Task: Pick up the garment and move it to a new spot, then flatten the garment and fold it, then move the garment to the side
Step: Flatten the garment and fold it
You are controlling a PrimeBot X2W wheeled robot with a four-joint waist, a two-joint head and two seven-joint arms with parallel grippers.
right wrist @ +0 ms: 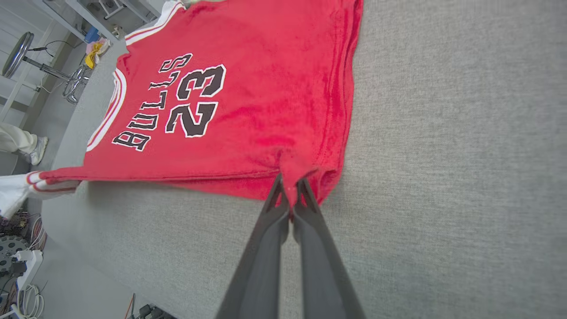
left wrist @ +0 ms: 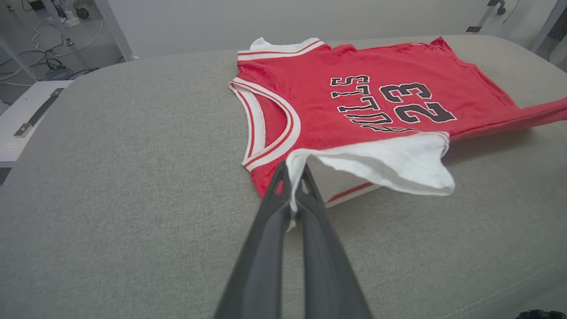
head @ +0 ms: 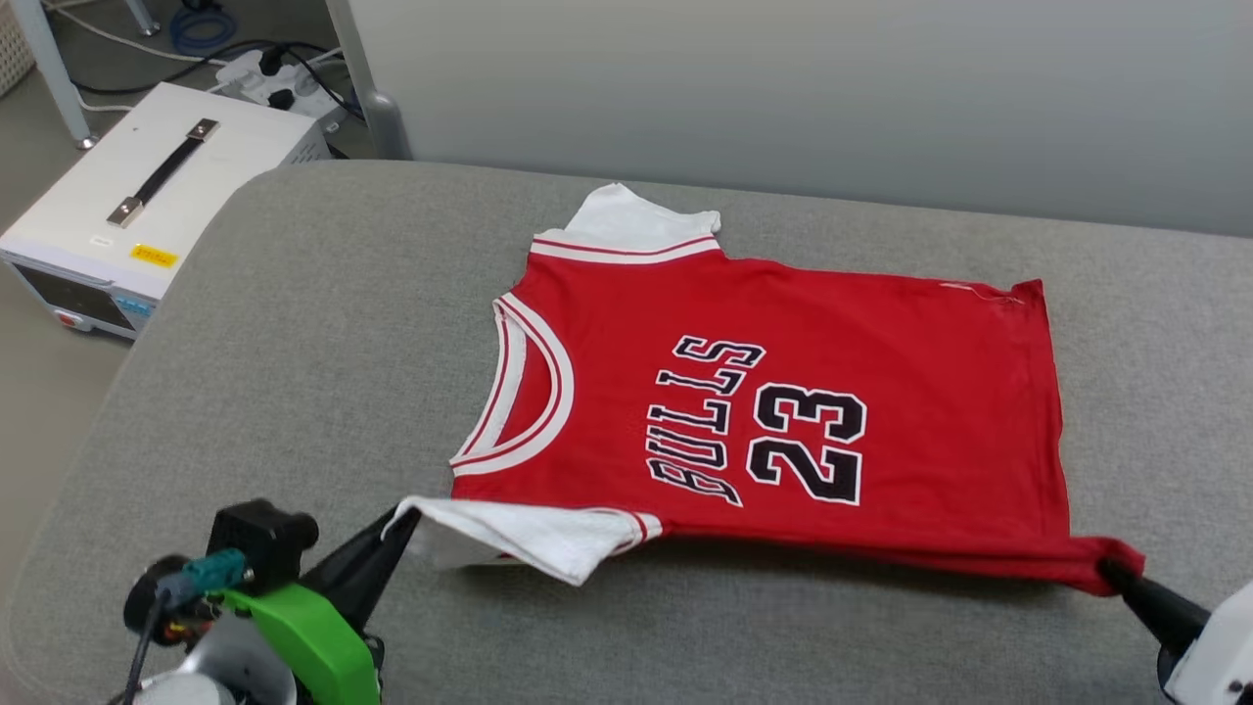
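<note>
The garment (head: 783,392) is a red jersey with white sleeves and black "BULLS 23" lettering, spread face up on the grey padded table (head: 313,323), collar to the left. My left gripper (head: 396,519) is shut on the edge of the near white sleeve (left wrist: 390,164), lifted slightly off the table. My right gripper (head: 1111,568) is shut on the near bottom hem corner (right wrist: 292,177), pulling the near edge taut. In the left wrist view my left gripper (left wrist: 292,177) pinches white cloth; in the right wrist view my right gripper (right wrist: 290,188) pinches red cloth.
A white equipment box (head: 147,196) with a black handle stands on the floor off the table's left edge, with cables and a power strip (head: 264,78) behind it. A grey wall (head: 783,88) runs along the table's far side. A person's foot (right wrist: 37,150) shows on the floor.
</note>
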